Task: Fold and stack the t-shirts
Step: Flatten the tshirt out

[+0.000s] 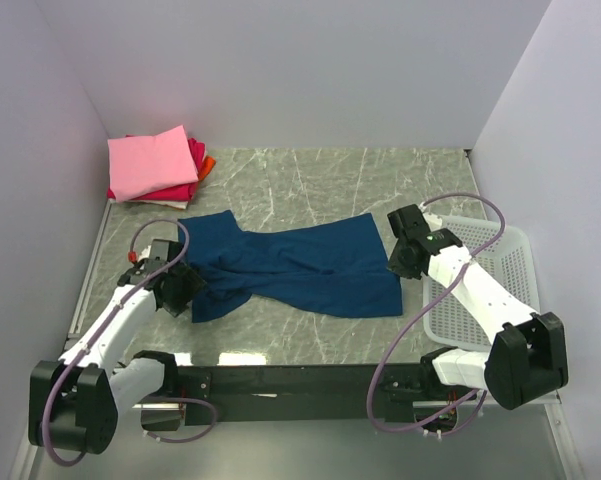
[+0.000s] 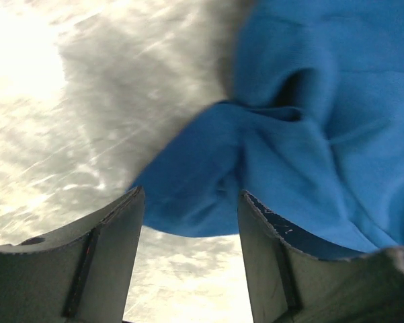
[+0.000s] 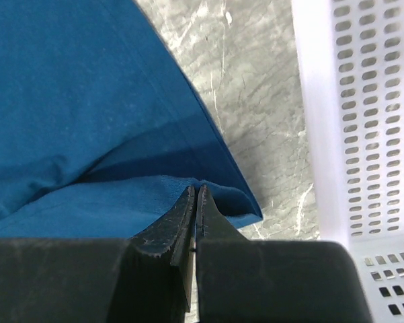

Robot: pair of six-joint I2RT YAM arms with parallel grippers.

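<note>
Likely spreading the dark blue cloth t-shirt: the left gripper fingers gape around its bunched edge — pinch next; the right gripper fingers are pressed together at its hem.

Seeing the unfolded t-shirt lying across the middle of the table, stretching from 9 to 3. Seeing the folded t-shirts sitting stacked at 11 in the far corner, very close to it. Finding the basket resting at 3, near the shirt's edge, not touching it. Spotting the left gripper sitting at the shirt's 8 o'clock end, cloth bunching just ahead of it. Spotting the right gripper sitting at the shirt's 3 o'clock edge, between shirt and basket.
</note>
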